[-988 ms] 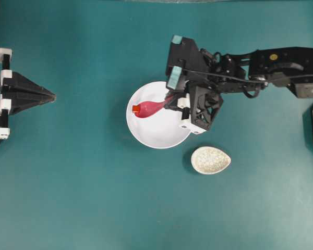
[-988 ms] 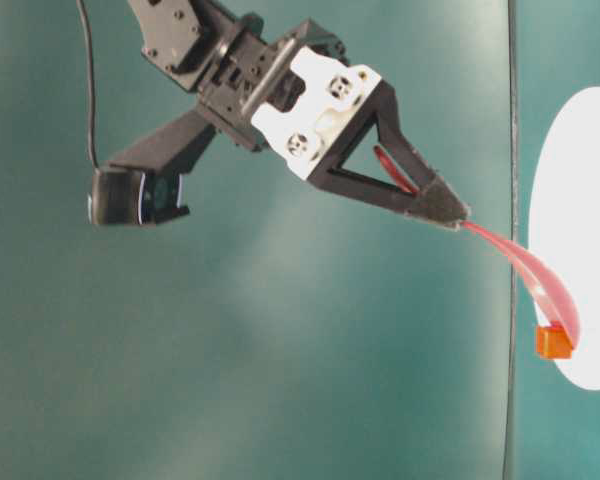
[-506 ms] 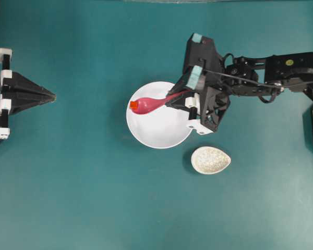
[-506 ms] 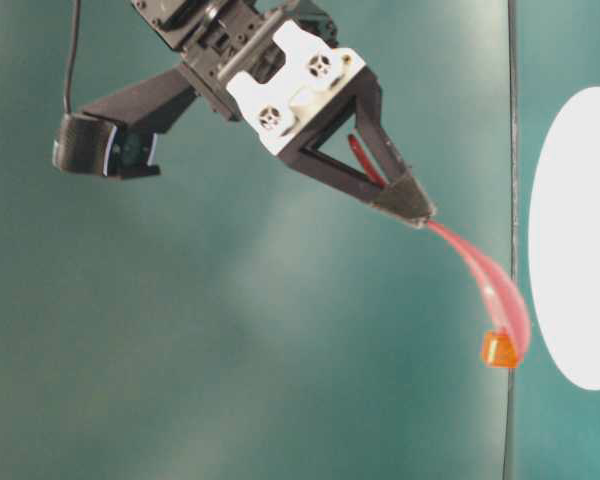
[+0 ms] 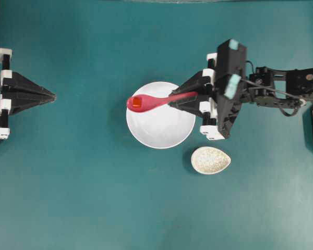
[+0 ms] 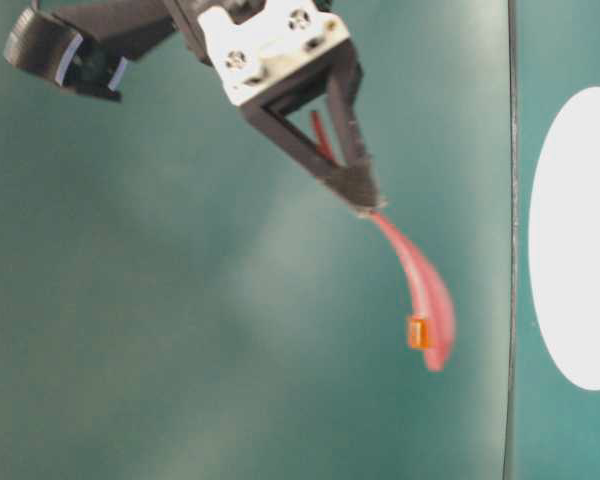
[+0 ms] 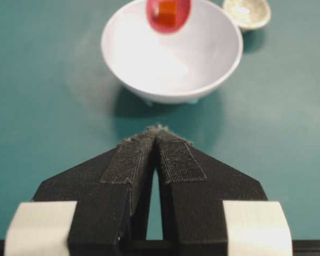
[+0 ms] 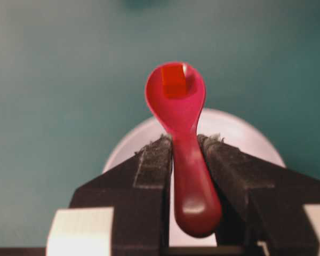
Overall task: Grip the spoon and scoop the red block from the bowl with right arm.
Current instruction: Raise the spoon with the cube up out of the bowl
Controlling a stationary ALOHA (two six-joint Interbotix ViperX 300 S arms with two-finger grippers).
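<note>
The right gripper (image 8: 184, 146) is clamped on the spoon (image 5: 156, 101) by its handle, the scoop held out toward nine o'clock over the bowl (image 5: 161, 130) rim. The red block (image 5: 137, 102) sits in the scoop, so the lift looks under way; next, I'd say, keep the spoon level. The left gripper (image 7: 157, 133) rests closed, empty. Only the table-level view shows the spoon hanging clear of the bowl.

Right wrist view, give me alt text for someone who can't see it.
The right gripper clamps the handle of a pink spoon, whose scoop carries a small red block. Part of a white bowl shows behind the fingers, over a blurred teal surface.
</note>
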